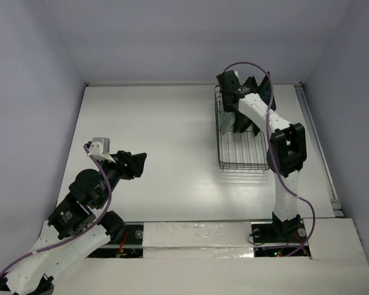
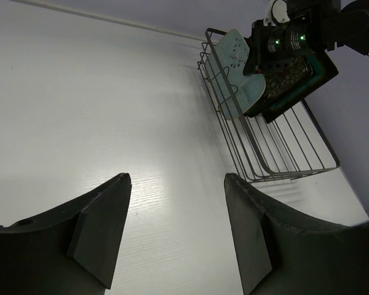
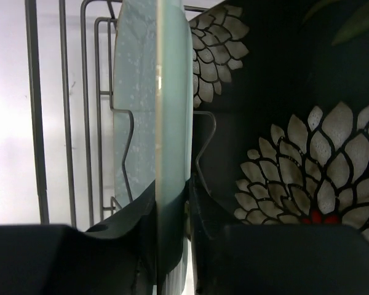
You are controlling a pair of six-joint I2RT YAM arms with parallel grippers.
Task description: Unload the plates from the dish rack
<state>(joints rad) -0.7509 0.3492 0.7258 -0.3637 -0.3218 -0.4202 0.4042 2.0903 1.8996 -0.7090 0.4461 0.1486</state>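
Three plates stand on edge in the slots at the far end of the rack [image 1: 243, 167], which sits on the right side of the white tabletop [image 1: 154, 123]. The mint plate [image 3: 172, 92] is pale green with faint lighter speckles and a smooth rounded rim, and it stands upright in a bent wire slot. Just beside it we see the flower plate [image 3: 283, 153], black with white scalloped petals and a spot of red at one bloom's centre. The third plate [image 2: 325, 69], dark at the rim, leans behind that one; from the left wrist we cannot make out its face. Our right hand [image 3: 172, 184] reaches down into the rack and grips the mint plate, one finger against each face of its near edge. Our left hand [image 2: 177, 178] hangs above bare tabletop, well apart from the rack, with its fingers spread and nothing between them.
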